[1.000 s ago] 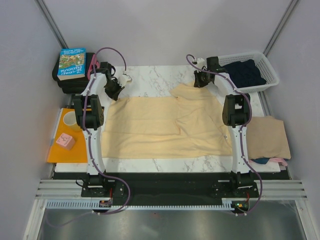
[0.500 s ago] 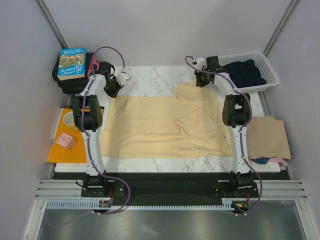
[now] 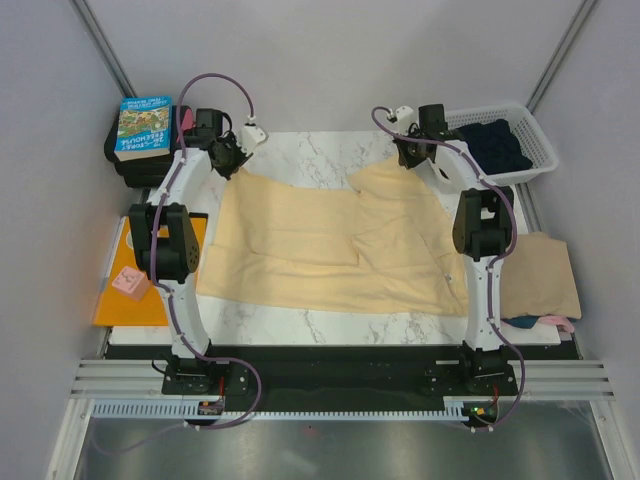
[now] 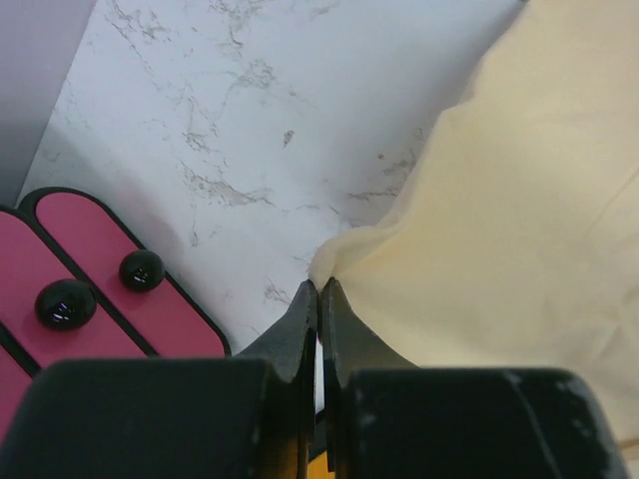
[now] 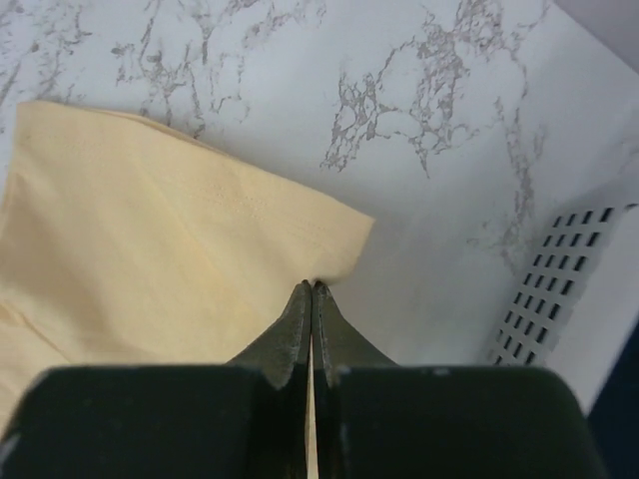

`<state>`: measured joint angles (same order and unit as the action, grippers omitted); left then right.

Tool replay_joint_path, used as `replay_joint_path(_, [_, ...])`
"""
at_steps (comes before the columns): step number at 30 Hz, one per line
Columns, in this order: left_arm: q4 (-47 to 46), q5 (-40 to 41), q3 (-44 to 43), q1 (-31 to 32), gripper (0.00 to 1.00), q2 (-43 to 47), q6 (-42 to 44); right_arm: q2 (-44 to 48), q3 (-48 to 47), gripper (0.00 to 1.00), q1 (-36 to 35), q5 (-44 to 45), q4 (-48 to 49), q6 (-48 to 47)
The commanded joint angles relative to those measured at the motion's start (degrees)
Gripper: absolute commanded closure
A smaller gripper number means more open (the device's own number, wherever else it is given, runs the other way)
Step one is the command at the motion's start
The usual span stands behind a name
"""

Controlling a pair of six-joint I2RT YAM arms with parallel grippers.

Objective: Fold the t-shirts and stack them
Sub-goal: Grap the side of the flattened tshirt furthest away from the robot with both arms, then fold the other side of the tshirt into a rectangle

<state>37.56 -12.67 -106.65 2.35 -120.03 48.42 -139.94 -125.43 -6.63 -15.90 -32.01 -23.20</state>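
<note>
Fingers of left gripper pressed tight, pinching yellow shirt at its far-left corner. Right gripper likewise pinching its far-right corner. Shirt lies spread over marble table. Right of yellow shirt: pink shirt nearest, tan shirt beyond it, navy shirt in white basket farthest.

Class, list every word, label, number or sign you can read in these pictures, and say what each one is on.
On the book cover: white lettering on a blue band, too small and blurred to read.
No writing shows on the yellow t-shirt, the basket or the table.
</note>
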Motion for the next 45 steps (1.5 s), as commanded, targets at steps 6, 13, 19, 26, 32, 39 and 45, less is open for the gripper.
replay_joint_path(6, [-1.79,0.53,15.23,-0.42,0.98,12.43,7.02,22.59,17.21,1.00,0.39,0.17,-1.30,-13.61])
replay_joint_path(13, [-4.50,3.61,21.92,-1.99,0.98,16.14,8.18,35.24,32.07,1.00,1.45,-1.41,-8.15,-23.02])
replay_joint_path(19, [-6.97,5.46,23.42,-2.26,0.98,16.41,8.79,40.79,40.25,1.00,2.50,-0.63,-12.64,-29.96])
replay_joint_path(26, [-7.77,6.16,24.03,-2.26,0.98,16.32,10.02,44.05,46.76,1.00,3.91,3.94,-13.34,-35.68])
replay_joint_path(32, [-7.85,6.77,27.54,-2.26,0.98,17.81,12.48,44.66,47.29,1.00,5.58,6.67,-13.52,-38.41])
replay_joint_path(39, [-9.43,9.24,32.20,-5.16,0.98,18.60,15.73,45.46,47.21,1.00,6.37,8.17,-16.06,-43.68])
replay_joint_path(45, [-11.02,9.85,32.65,-5.87,0.98,19.13,16.35,45.81,46.85,1.00,6.37,6.77,-21.77,-49.21])
